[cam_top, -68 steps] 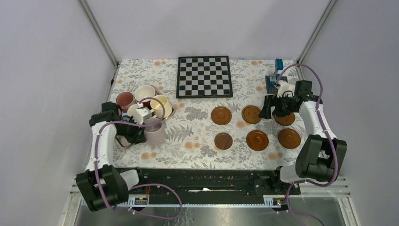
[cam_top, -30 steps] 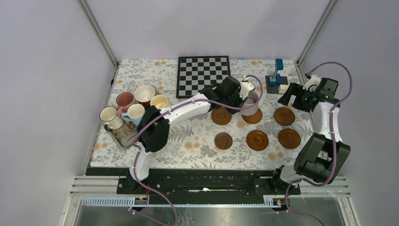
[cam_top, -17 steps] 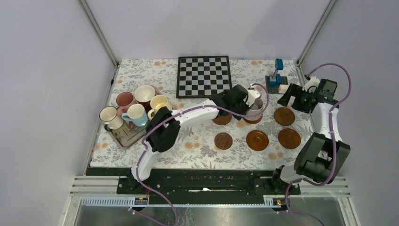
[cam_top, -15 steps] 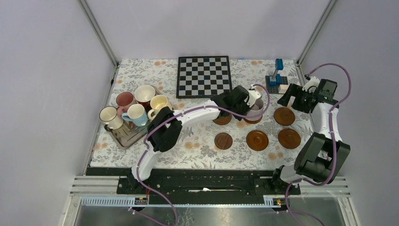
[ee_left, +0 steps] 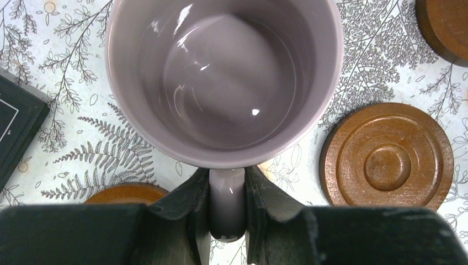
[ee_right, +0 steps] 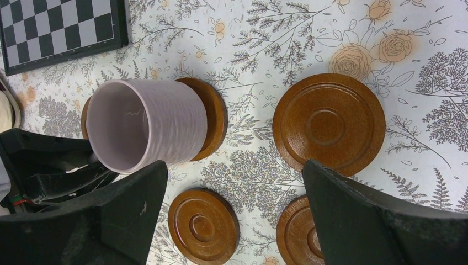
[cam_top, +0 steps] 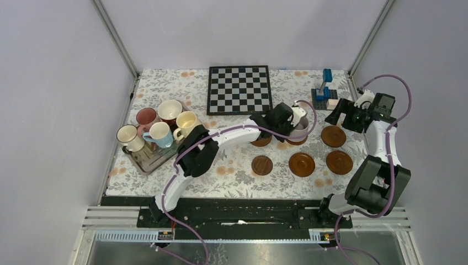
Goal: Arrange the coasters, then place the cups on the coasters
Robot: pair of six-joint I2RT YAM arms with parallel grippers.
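Left gripper (ee_left: 227,205) is clamped on the handle of the lilac mug (ee_left: 223,77). The mug stands directly ahead of its fingers on a coaster (ee_right: 212,113). Right gripper (ee_right: 234,165) is spread wide and holds nothing, with a bare coaster (ee_right: 329,122) ahead of it.
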